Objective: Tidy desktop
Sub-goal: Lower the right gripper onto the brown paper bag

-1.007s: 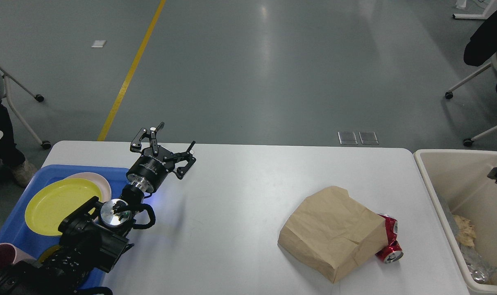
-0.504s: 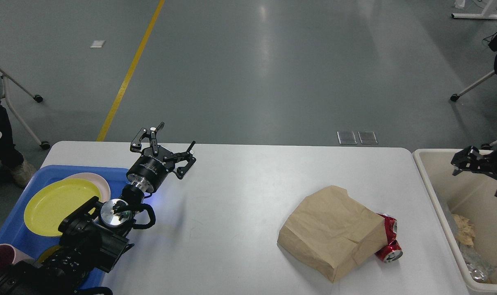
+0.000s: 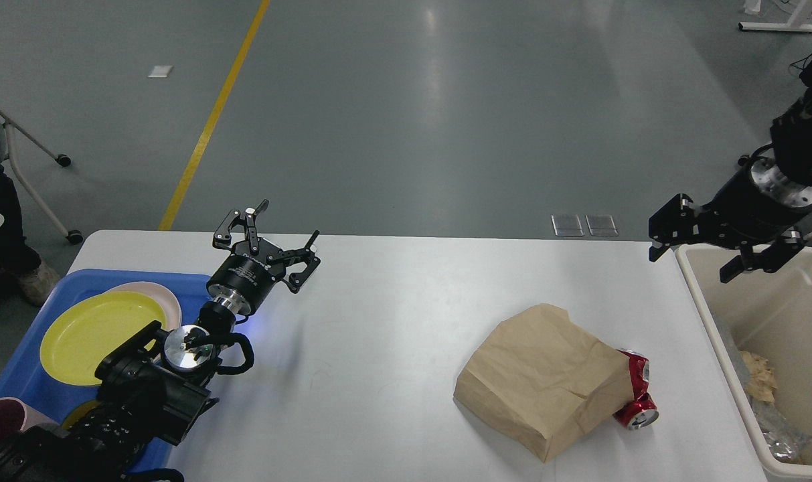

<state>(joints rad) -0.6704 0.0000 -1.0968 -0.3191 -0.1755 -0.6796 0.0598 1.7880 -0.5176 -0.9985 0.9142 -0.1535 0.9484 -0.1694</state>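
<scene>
Grey floor with a yellow line fills the upper half of the head view; the white desktop spans the lower half, from left of centre to the right. At lower left a blue tray lies on it, holding a yellow plate stacked on a pink one. The left gripper hangs above the desktop, just right of the tray, its fingers spread wide and empty. Right of centre lies a crumpled brown paper bag, with a crushed red can touching its right edge. A beige bin stands at the right edge with scraps inside. The right gripper hovers at upper right over the bin's far left corner, fingers apart, holding nothing.
</scene>
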